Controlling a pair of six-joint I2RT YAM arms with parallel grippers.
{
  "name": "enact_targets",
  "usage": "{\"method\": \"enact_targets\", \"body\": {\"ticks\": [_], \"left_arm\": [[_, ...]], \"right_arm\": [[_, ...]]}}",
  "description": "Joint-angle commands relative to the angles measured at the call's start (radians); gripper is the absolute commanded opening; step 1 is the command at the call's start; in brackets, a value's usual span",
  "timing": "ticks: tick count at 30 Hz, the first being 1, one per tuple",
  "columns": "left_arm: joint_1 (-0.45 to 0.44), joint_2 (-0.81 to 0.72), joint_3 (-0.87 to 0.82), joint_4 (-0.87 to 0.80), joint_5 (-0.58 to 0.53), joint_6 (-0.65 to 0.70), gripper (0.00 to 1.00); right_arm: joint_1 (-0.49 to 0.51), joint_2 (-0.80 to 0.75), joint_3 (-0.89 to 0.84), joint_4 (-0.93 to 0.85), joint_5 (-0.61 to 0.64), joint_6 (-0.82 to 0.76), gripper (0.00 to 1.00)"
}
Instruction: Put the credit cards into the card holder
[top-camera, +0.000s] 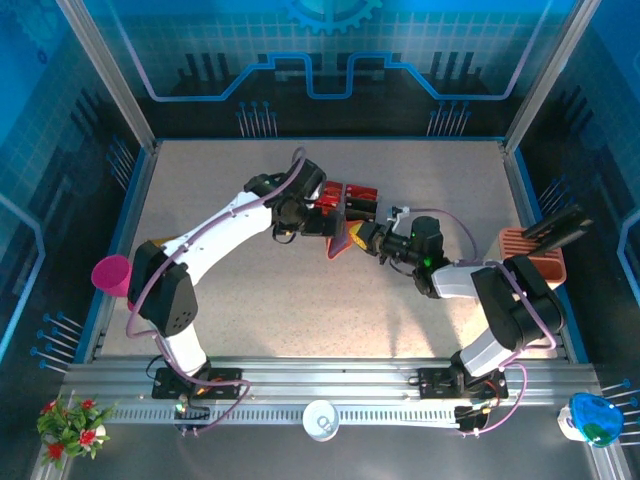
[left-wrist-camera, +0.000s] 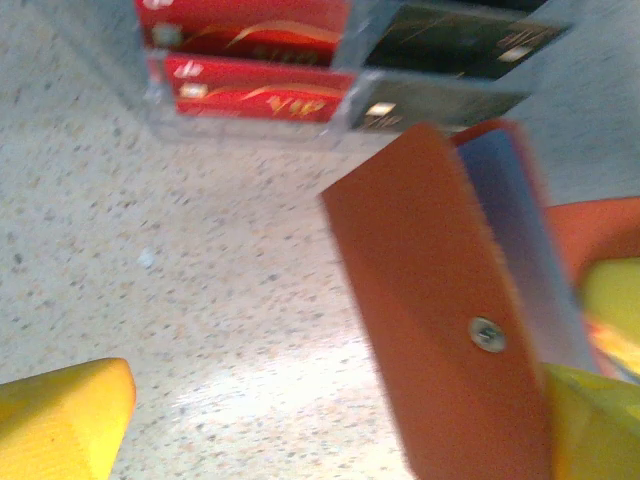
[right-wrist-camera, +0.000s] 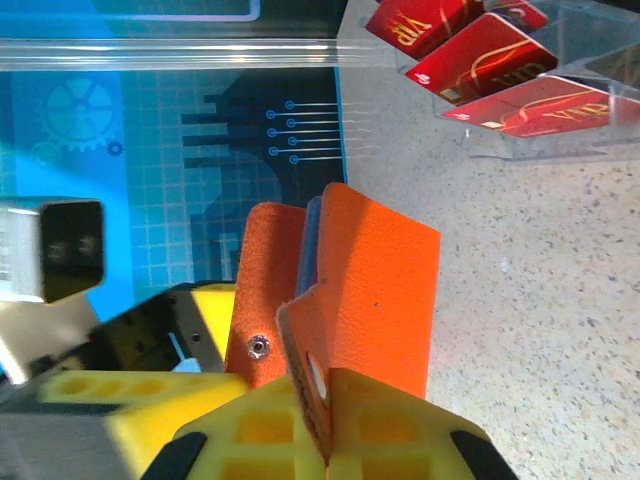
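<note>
Card holder (top-camera: 341, 240), top external view: orange-red wallet held up off the speckled table (top-camera: 260, 300) near its middle, between the two grippers. Left gripper (top-camera: 314, 218) comes in from the left and right gripper (top-camera: 363, 238) from the right, and both meet at the wallet. Clear plastic tray (top-camera: 352, 196) with red cards sits just behind them. Peach slotted stand (top-camera: 532, 256) at the table's right edge, pink cup (top-camera: 112, 274) at the left edge.

Left wrist view: left gripper (left-wrist-camera: 320, 425) spread wide, with one yellow fingertip (left-wrist-camera: 62, 415) low left and the other low right. The wallet (left-wrist-camera: 425, 320) stands tilted between them, much nearer the right-hand finger, with its metal snap (left-wrist-camera: 487, 333) facing the camera. Cannot tell whether that finger touches it; nothing is gripped. Beyond it, red credit cards (left-wrist-camera: 250, 90) and dark cards (left-wrist-camera: 450, 45) lie in the tray's compartments.

Right wrist view: right gripper (right-wrist-camera: 322, 430) clamped tight on a flap of the wallet (right-wrist-camera: 375, 285), the orange leaf pinched between its yellow pads (right-wrist-camera: 390, 440). The wallet is part-open, with a grey-blue lining showing at the fold. Red cards (right-wrist-camera: 480, 60) rest slanted in the tray (right-wrist-camera: 570, 135), on the table behind the wallet.
</note>
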Motion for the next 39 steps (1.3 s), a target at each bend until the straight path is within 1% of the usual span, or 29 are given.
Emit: {"method": "enact_targets", "body": {"ticks": [1, 8, 17, 27, 39], "left_arm": [[-0.005, -0.044, -0.056, 0.005, -0.062, 0.016, 0.99], [-0.004, -0.037, -0.15, 0.014, -0.121, 0.021, 0.99], [-0.015, 0.01, -0.225, 0.05, -0.13, 0.03, 0.99], [-0.042, 0.103, -0.22, 0.05, -0.142, 0.05, 0.99], [-0.046, 0.174, -0.181, 0.031, -0.153, 0.057, 0.99]], "right_arm": [[0.014, 0.024, -0.025, 0.069, 0.017, -0.034, 0.0], [0.014, 0.084, -0.058, 0.124, 0.033, -0.051, 0.0], [0.035, 0.213, -0.125, 0.301, 0.089, -0.046, 0.0], [0.063, 0.324, -0.164, 0.432, 0.126, -0.023, 0.0], [0.068, 0.357, -0.183, 0.448, 0.128, -0.024, 0.0]]}}
